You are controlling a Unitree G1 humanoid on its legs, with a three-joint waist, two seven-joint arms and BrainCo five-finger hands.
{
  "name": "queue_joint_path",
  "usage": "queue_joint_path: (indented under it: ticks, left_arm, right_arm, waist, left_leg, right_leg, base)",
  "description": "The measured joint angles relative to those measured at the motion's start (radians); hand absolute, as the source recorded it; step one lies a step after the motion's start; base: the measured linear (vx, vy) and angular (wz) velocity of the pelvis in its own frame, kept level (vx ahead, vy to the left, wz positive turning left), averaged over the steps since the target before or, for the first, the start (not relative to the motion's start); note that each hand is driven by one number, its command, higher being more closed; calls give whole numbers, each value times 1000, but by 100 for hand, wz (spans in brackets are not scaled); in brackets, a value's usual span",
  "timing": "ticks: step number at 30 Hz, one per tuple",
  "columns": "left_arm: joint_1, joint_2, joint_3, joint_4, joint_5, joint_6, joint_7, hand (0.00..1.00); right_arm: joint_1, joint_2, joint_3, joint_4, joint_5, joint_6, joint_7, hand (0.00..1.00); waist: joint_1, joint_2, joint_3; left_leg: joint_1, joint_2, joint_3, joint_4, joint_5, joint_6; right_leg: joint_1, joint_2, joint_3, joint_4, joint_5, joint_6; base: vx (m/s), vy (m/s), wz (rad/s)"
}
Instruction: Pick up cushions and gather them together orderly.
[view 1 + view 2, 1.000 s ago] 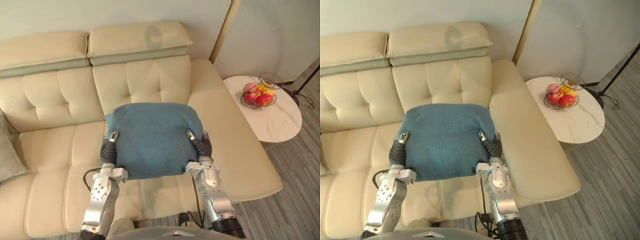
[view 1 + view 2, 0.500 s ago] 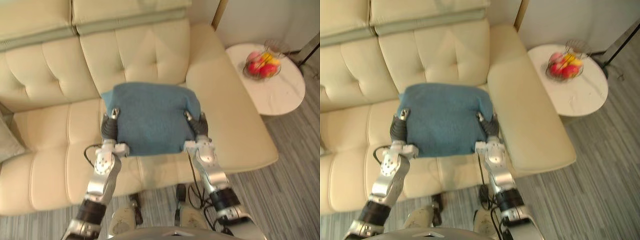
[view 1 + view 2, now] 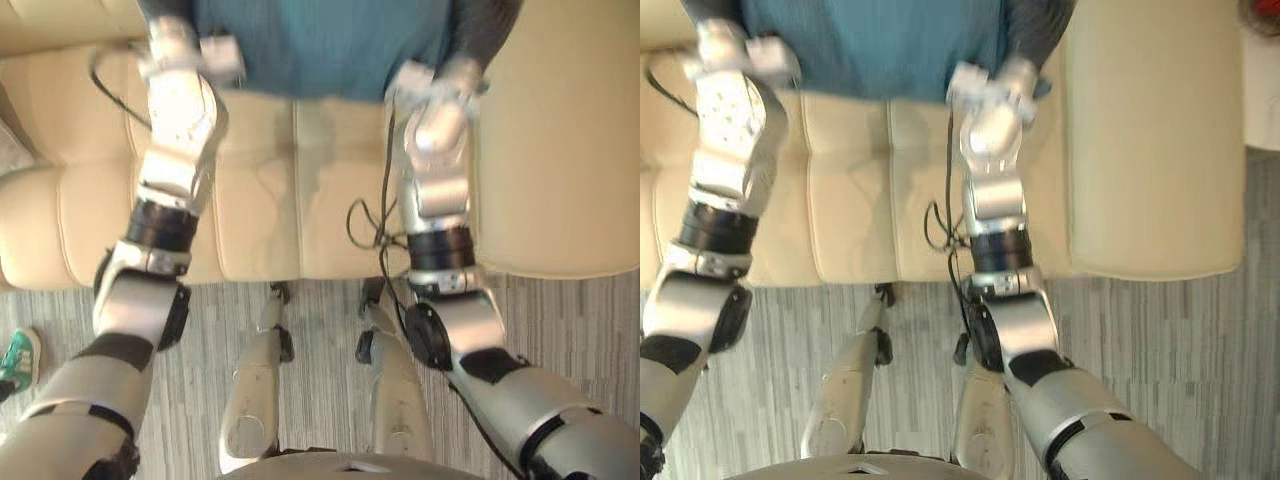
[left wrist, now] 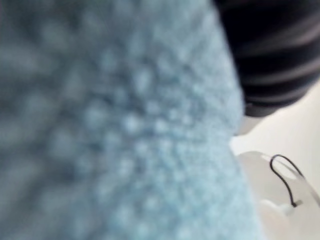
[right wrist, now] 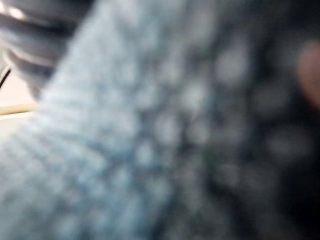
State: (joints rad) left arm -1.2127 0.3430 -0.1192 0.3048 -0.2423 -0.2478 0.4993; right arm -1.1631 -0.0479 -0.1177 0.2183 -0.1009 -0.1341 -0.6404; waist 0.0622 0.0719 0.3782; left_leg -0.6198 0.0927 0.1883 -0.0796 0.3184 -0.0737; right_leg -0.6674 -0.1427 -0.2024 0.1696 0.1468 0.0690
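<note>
A blue fleece cushion is at the top edge of the eye views, over the sofa seat. It sits between my two hands. My left hand is against its left side and my right hand against its right side, only their dark covers showing. In the left wrist view the blue cushion lies right beside the left hand's ribbed cover. The right wrist view has the cushion close against the right hand's cover.
The cream leather sofa runs across the view, with its wide armrest to the right. A grey cushion's corner pokes in at the left. Grey plank floor lies in front, with a person's green shoe on it.
The whole picture has swung sharply downward, so the camera moved. The cushion and both hands now sit at the top edge, still together as before.
</note>
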Motion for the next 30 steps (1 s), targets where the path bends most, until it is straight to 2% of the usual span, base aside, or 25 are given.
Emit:
queue_joint_path:
  ticks: [1, 2, 3, 5, 7, 11, 14, 16, 17, 18, 19, 20, 21, 22, 23, 24, 26, 30]
  left_arm:
    - [-61, 0, 8, 7, 16, -8, 11, 100]
    - [-92, -3, 9, 28, 30, -18, 22, 0]
    - [-106, -4, 12, 38, 30, -20, 25, 0]
    - [-152, -28, 44, 96, 30, -24, 44, 0]
    - [-183, -46, 64, 124, 29, -23, 53, 0]
    - [-247, -67, 100, 167, 30, 13, 59, 0]
    - [-261, -79, 99, 190, 30, 23, 34, 0]
    - [-263, -78, 103, 221, 31, 32, 7, 0]
    - [-262, -78, 110, 233, 31, 34, -2, 0]
    - [-256, -82, 123, 257, 31, 44, -15, 0]
    - [-252, -88, 129, 267, 30, 52, -25, 0]
    - [-224, -105, 152, 276, 31, 55, -36, 0]
    - [-201, -112, 169, 278, 30, 55, -42, 0]
    - [-152, -117, 199, 279, 31, 61, -52, 0]
    - [-107, -129, 224, 279, 29, 73, -61, 0]
    - [-61, -145, 239, 281, 27, 76, -70, 0]
    - [49, -162, 267, 278, 6, 74, -95, 0]
    - [225, -165, 275, 224, -27, 70, -116, 0]
  right_arm:
    - [-64, -2, -20, 0, -38, 0, -29, 100]
    - [-93, -1, -27, 1, -67, 0, -49, 100]
    - [-108, -1, -28, 3, -78, 0, -60, 0]
    - [-162, 1, -41, 45, -105, 2, -101, 0]
    - [-194, 0, -56, 78, -100, 6, -120, 0]
    - [-244, -15, -94, 132, -29, 35, -133, 0]
    - [-244, -56, -94, 193, 29, 35, -124, 0]
    - [-245, -94, -92, 208, 67, 35, -83, 0]
    - [-245, -101, -91, 217, 69, 35, -71, 0]
    - [-243, -120, -86, 238, 79, 41, -42, 0]
    - [-240, -131, -85, 238, 88, 52, -27, 0]
    - [-223, -141, -76, 238, 101, 61, -3, 0]
    - [-207, -139, -68, 238, 104, 65, 7, 0]
    - [-161, -129, -43, 231, 108, 72, 25, 0]
    - [-111, -118, -37, 228, 111, 72, 29, 0]
    - [-65, -112, -40, 228, 120, 72, 32, 0]
    - [-13, -99, -42, 224, 143, 71, 54, 0]
    - [108, -85, -2, 143, 144, 67, 94, 0]
  waist:
    - [-1, 0, 0]
    - [0, 0, 0]
    - [0, 0, 2]
    - [0, 0, 2]
    - [4, 0, 2]
    - [21, 0, 2]
    - [21, 0, 2]
    - [25, 0, 2]
    - [26, 0, 2]
    - [23, 0, 2]
    - [23, 0, 2]
    - [19, -4, 4]
    - [19, -2, 5]
    - [11, -2, 9]
    - [-14, -2, 11]
    - [-23, -3, 11]
    - [-21, -5, 12]
    - [-21, -9, 14]
  left_leg:
    - [-41, -1, -14, 0, 12, -7]
    - [-62, -4, -28, 0, 19, -12]
    - [-70, -6, -34, 0, 25, -20]
    - [-107, -18, -72, 0, 56, -65]
    - [-135, -18, -81, 0, 68, -81]
    - [-237, -13, -96, 0, 82, -70]
    - [-290, -15, -108, 0, 78, -74]
    - [-335, -13, -105, -1, 48, -106]
    - [-344, -12, -104, -1, 44, -107]
    - [-364, -8, -86, -1, 12, -100]
    - [-378, -7, -57, -1, -35, -108]
    - [-395, -3, -8, 0, -42, -99]
    - [-394, 1, 4, 0, -8, -88]
    - [-395, 3, 8, 0, 41, -56]
    - [-394, -6, 7, 0, 39, -46]
    - [-393, -10, 5, 0, 39, -46]
    - [-371, -11, 19, 1, 53, -30]
    - [-285, -2, 44, 0, 50, -33]
  right_leg:
    - [-41, -4, -7, 19, -8, 0]
    - [-67, -9, -11, 38, -18, -1]
    - [-78, -13, -13, 49, -25, -1]
    - [-127, -33, -22, 99, -54, -3]
    - [-157, -36, -31, 125, -71, -10]
    - [-285, -47, -54, 217, -115, -25]
    - [-350, -57, -62, 273, -139, -27]
    - [-409, -63, -61, 308, -148, -27]
    - [-418, -63, -61, 310, -147, -27]
    - [-438, -65, -62, 308, -142, -30]
    - [-448, -71, -63, 298, -133, -32]
    - [-458, -80, -69, 255, -109, -35]
    - [-463, -71, -61, 258, -110, -31]
    - [-473, -67, -49, 286, -127, -19]
    - [-476, -80, -47, 304, -143, -15]
    - [-474, -83, -41, 313, -153, -11]
    - [-464, -80, -15, 336, -180, -8]
    - [-394, -71, 0, 348, -210, -14]
  base:
    - [14, 26, 21]
    - [23, 34, 21]
    - [34, 34, 24]
    - [36, 19, 27]
    - [16, 14, 19]
    - [-8, 8, 16]
    - [-29, 4, 20]
    - [-48, -20, 9]
    - [-47, -38, 4]
    - [-42, -45, 11]
    - [-38, -36, 15]
    - [0, 0, 0]
    - [23, -16, -23]
    - [46, -11, -10]
    - [49, -17, 12]
    - [50, -27, 35]
    - [49, -76, 18]
    - [31, -148, -5]
